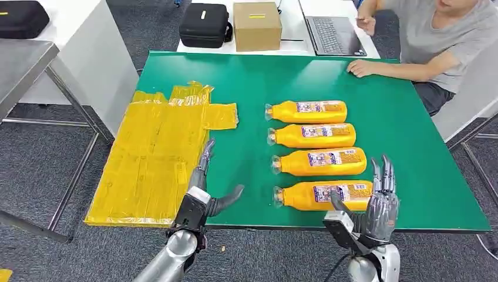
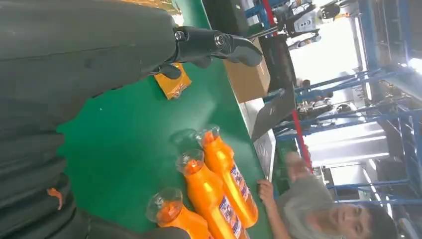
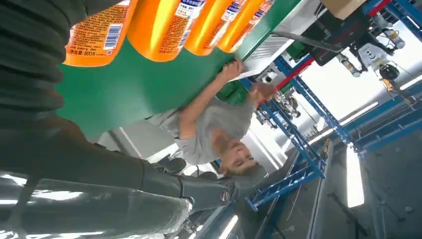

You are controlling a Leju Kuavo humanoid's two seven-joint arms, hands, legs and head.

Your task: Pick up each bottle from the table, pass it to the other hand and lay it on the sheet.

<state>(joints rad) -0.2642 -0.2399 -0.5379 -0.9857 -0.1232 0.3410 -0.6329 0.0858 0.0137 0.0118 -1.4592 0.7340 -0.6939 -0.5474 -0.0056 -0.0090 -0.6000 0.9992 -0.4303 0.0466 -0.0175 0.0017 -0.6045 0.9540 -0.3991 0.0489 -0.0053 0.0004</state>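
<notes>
Four orange bottles (image 1: 313,145) with clear caps and printed labels lie on their sides in one row on the green desk (image 1: 387,111), caps toward the single yellow sheet (image 1: 158,153). The left hand (image 1: 202,188) hovers open beside the sheet; the right hand (image 1: 376,202), fingers spread, holds nothing by the nearest bottle (image 1: 322,195).

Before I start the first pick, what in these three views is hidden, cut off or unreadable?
- Nearest orange plastic bottle: its base end is hidden in the head view by the right robot hand.
- Label print on the orange bottles: too small to read in the head view.
- Yellow plastic sheet: in the left wrist view just a corner shows past the left robot hand.
- Third bottle: cut off by the left wrist view's edge.
</notes>
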